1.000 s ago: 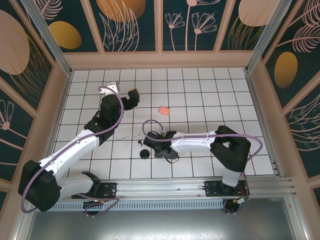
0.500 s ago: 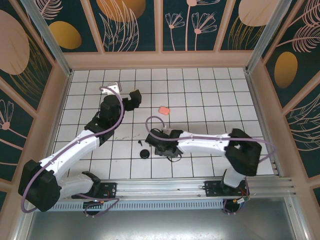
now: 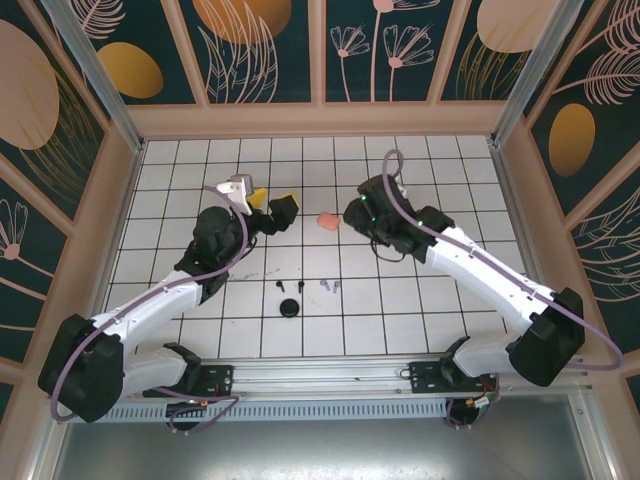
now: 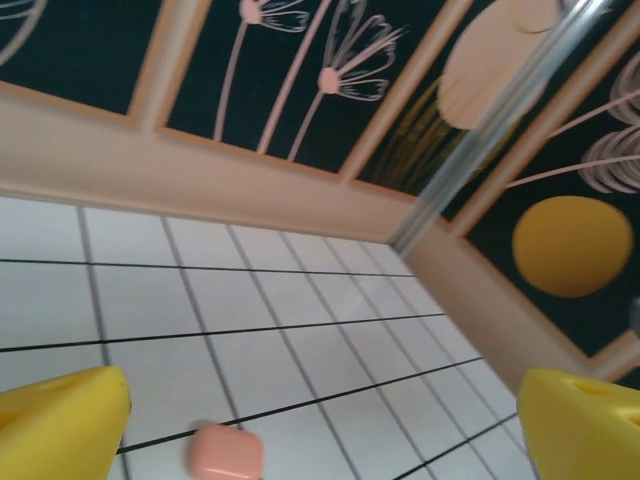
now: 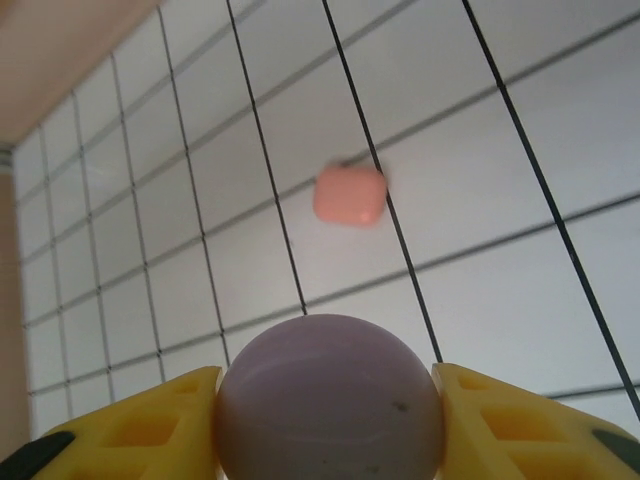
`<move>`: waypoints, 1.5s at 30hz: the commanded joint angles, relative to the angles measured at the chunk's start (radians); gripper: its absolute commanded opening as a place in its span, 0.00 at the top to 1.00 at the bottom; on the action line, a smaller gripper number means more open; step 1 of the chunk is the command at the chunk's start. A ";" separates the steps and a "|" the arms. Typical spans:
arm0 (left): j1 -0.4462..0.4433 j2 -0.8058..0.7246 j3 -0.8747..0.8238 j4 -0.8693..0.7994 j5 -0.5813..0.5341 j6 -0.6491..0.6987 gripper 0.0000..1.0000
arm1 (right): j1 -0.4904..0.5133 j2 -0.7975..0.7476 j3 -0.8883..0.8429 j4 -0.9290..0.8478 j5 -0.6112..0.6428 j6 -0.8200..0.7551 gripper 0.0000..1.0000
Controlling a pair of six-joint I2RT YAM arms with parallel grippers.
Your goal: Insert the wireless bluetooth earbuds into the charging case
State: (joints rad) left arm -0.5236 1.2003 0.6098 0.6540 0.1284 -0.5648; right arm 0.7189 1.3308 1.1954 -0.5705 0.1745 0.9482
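Two grippers face each other over the white tile table in the top view, and the pink charging case lies between them. The right gripper is just beside that case. The left gripper is a bit farther off, on the other side. Closer to the arm bases, two lilac earbuds lie side by side. Two black earbuds lie to their left, near a round black case. All of these are well away from the table's edges, so there is lots of open room around them (the earbuds are too tiny to tell which way their stems point).

From the left wrist, the left gripper's yellow fingers stand wide apart with nothing between them. The pink charging case sits low down ahead, closer to the left-hand finger.

From the right wrist, the yellow fingers squeeze a round lilac case from both sides. The pink charging case lies straight ahead on the tiles.

I think the lilac earbuds belong in the held lilac case. They lie back toward the bases from the right gripper, which is nearer to them but full. The empty left gripper looks free to fetch them.
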 commanded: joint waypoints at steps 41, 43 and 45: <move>-0.061 0.537 0.156 0.577 0.303 -0.246 0.36 | -0.059 0.236 0.174 0.313 -0.256 0.221 0.65; -0.062 0.545 0.159 0.583 0.295 -0.247 0.38 | -0.057 0.238 0.173 0.314 -0.257 0.221 0.65; -0.062 0.550 0.162 0.590 0.286 -0.250 0.39 | -0.055 0.238 0.172 0.314 -0.258 0.221 0.65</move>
State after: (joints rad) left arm -0.5819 1.7321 0.7483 1.1858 0.4339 -0.8280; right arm 0.6548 1.5589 1.3293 -0.2867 -0.0734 1.1595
